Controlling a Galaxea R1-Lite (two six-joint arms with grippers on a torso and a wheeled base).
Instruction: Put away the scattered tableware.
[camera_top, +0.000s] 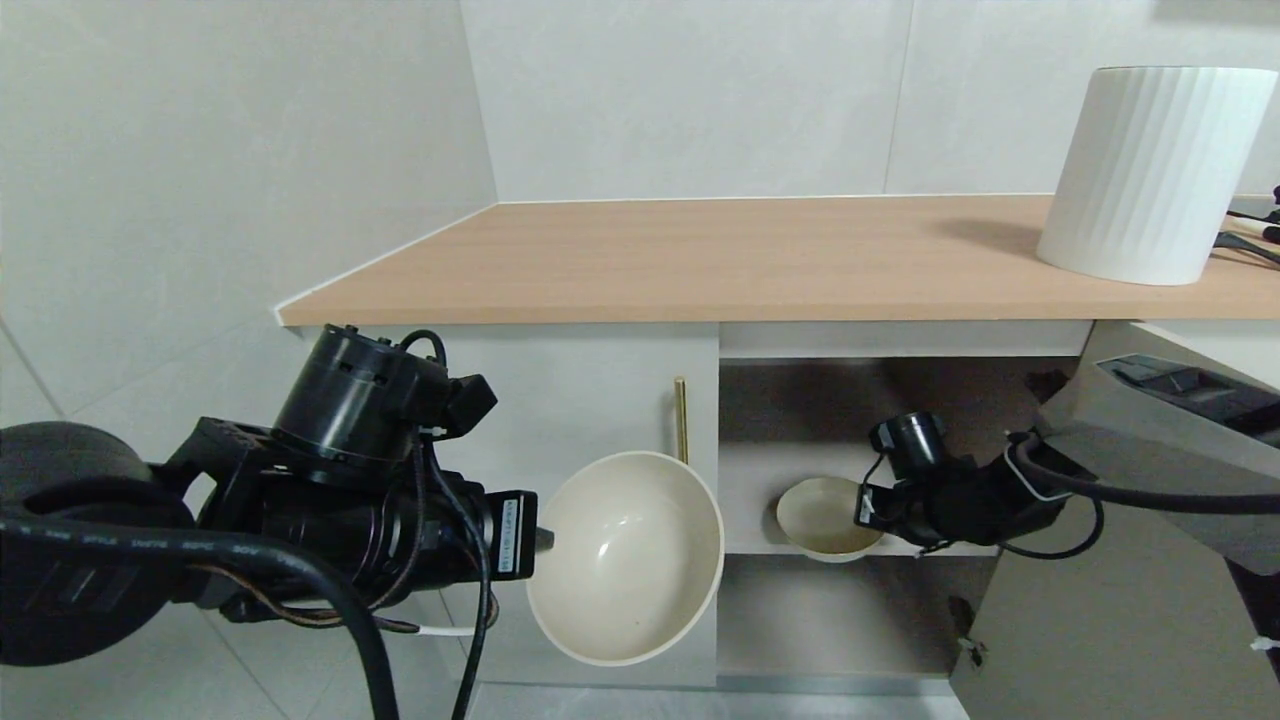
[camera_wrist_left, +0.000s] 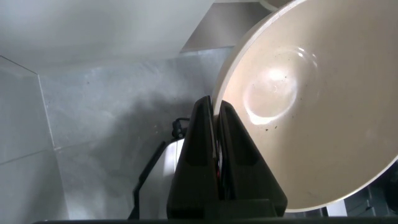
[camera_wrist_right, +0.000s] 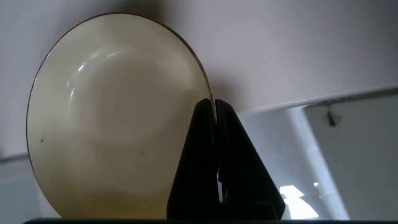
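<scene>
right claw (camera_wrist_right: 215, 111) pinches small bowl (camera_wrist_right: 106, 118) rim by shelf (camera_top: 748, 500).

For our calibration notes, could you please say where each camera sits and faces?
Head view: on the head, facing forward and down at counter and open cabinet; left arm and right arm show.
Left wrist view: on that wrist, facing along the left fingers gripping the large bowl.
Right wrist view: on that wrist, facing along the right fingers gripping the small bowl.
Shared: head view shows both bowls.
</scene>
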